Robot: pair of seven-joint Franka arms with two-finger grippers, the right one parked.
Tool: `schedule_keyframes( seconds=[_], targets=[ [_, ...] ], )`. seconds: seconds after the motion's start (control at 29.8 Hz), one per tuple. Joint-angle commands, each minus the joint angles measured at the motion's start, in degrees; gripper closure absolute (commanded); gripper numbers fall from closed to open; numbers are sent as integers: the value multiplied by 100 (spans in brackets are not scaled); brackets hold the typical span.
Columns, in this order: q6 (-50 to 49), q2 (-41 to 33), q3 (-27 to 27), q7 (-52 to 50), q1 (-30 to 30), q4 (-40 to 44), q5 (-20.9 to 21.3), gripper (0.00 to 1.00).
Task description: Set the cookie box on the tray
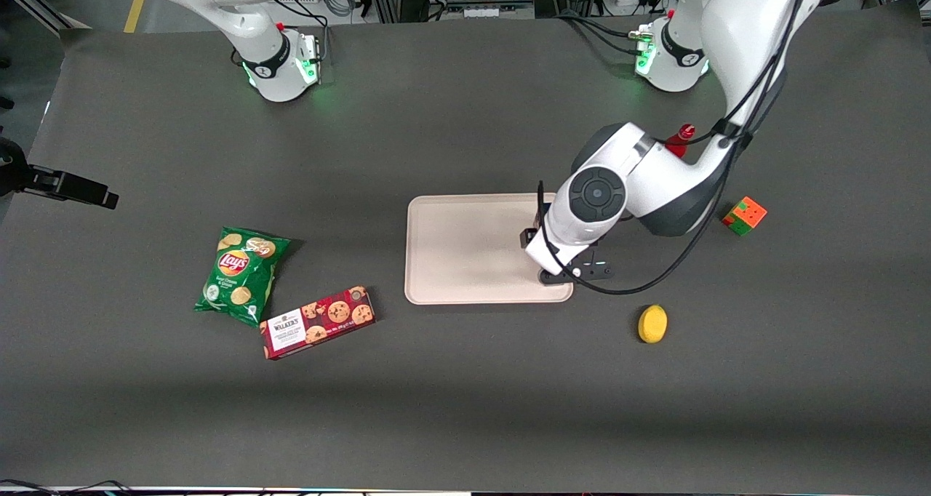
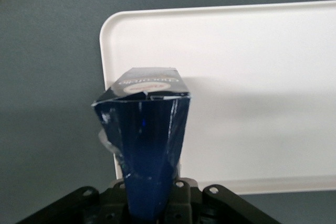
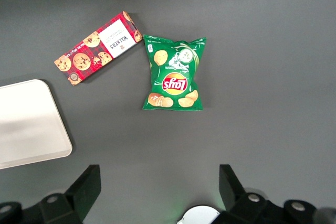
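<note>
Navy cookie box is hanging clamped in my jaws over the tray edge; I am judging it best to move farther inward, then lower gently.

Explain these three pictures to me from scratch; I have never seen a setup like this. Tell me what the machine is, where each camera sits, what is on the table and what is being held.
Two white robot arms stand at a dark table. The front view looks down on the whole scene. The other two views come from cameras on the arms' wrists.

Only one arm works. Its gripper is shut on the cookie box, a small dark blue carton, and hangs over the corner of the tray, a flat cream-white rectangle, at the working arm's end and farther from the front camera. The box is hidden under the arm in the front view.

Toward the parked arm's end lie a green Lay's crisp bag and a red Walkers cookie box. Toward the working arm's end are a yellow round object, a colourful cube and a red object half hidden by the arm.
</note>
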Motion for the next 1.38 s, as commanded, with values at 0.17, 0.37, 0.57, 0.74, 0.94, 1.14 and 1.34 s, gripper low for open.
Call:
schedule_keyframes(
  seconds=[0.17,0.37,0.57,0.74,0.94,1.14,1.34],
  targets=[
    [-2369,-678,254,1810,251,1733,-539,0],
    [-2730,-1267,1159,3101,259,1813,-591,0],
    [-2739,-1540,2512,4604,242,1821,-1127,0],
    [-2625,-1584,3207,5362,233,1769,-1277,0],
    [-2476,-1899,3261,4994,189,1313,-1242,0],
    [-1659,-2638,3252,4941,189,127,-1268,0],
    [-1605,-2849,3217,4870,180,-121,-1286,0]
  ],
)
